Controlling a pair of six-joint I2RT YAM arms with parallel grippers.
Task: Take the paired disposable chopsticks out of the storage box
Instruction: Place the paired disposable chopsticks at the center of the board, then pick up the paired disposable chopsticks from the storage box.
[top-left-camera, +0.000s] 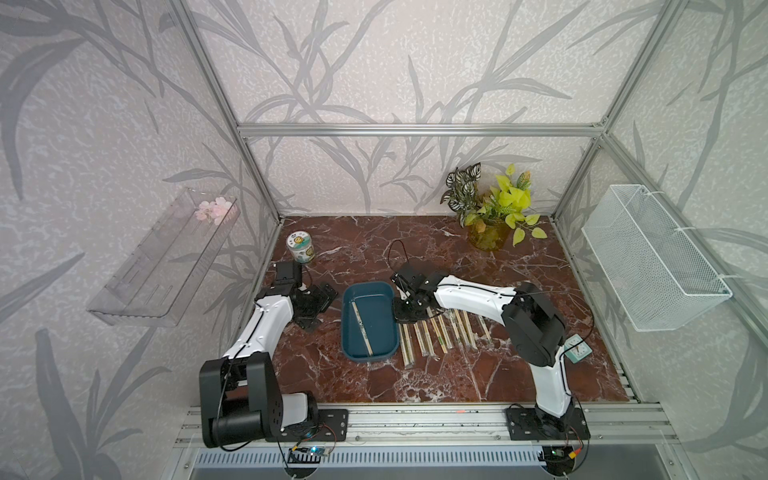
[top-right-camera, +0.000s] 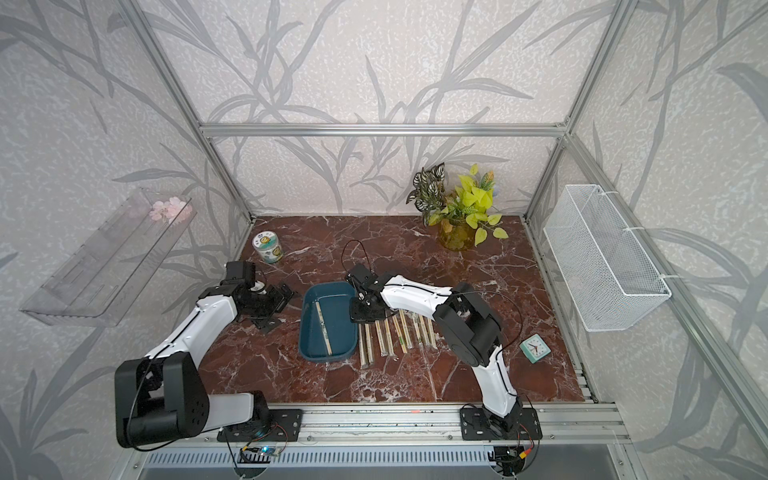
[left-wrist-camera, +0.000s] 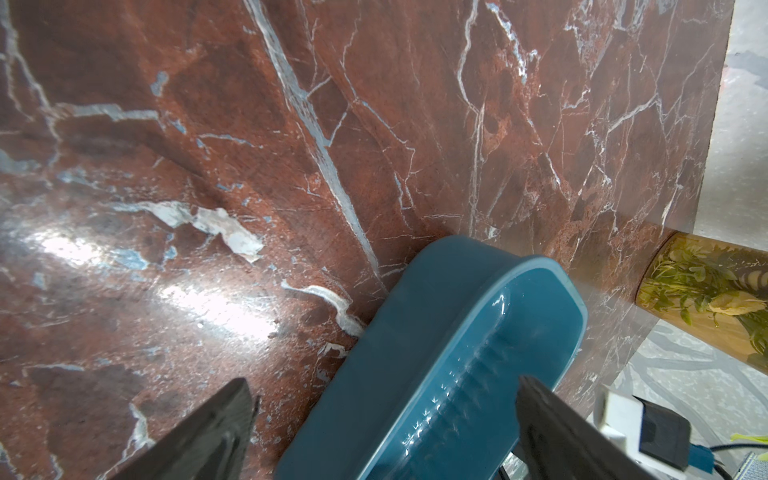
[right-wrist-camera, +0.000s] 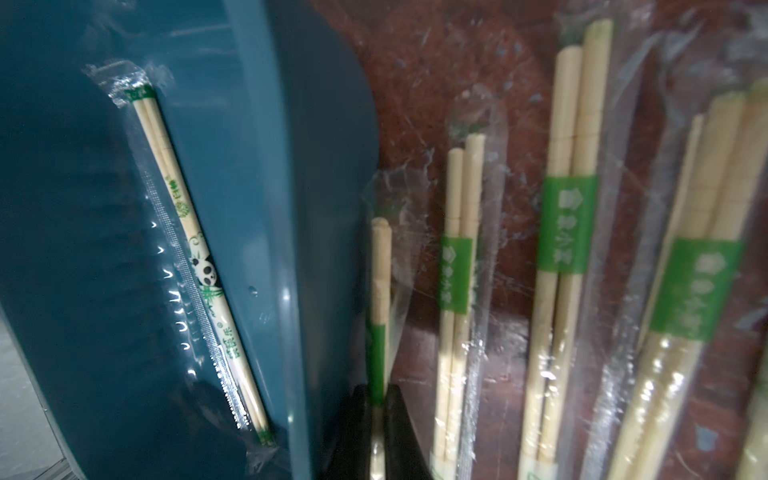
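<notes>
Left to right, in both top views: the left gripper (top-left-camera: 318, 305) hangs just beside the box (top-left-camera: 380, 320), its jaws spread wide; the left wrist view shows its fingers (left-wrist-camera: 208, 436) framing one end of the box (left-wrist-camera: 436, 332). On the box floor lies a single pair (top-left-camera: 360, 328) of wrapped chopsticks, slanted. Just past the box's right wall, the right gripper (top-left-camera: 409, 319) is pinched tight on a second pair (right-wrist-camera: 380, 291), outside the box and low over the table (top-left-camera: 478, 374). Further right, a row of pairs (top-left-camera: 442, 332) lies side by side on that table. Judged from this layout, the task is nearly complete: the second pair needs setting down and the single pair needs fetching out. Only the right wrist view shows the grip itself, at the green band, and the panda print on the single pair (right-wrist-camera: 195, 249); only the top views show the whole row, though the right arm hides its far ends. Whether the second pair already touches the table cannot be told.
</notes>
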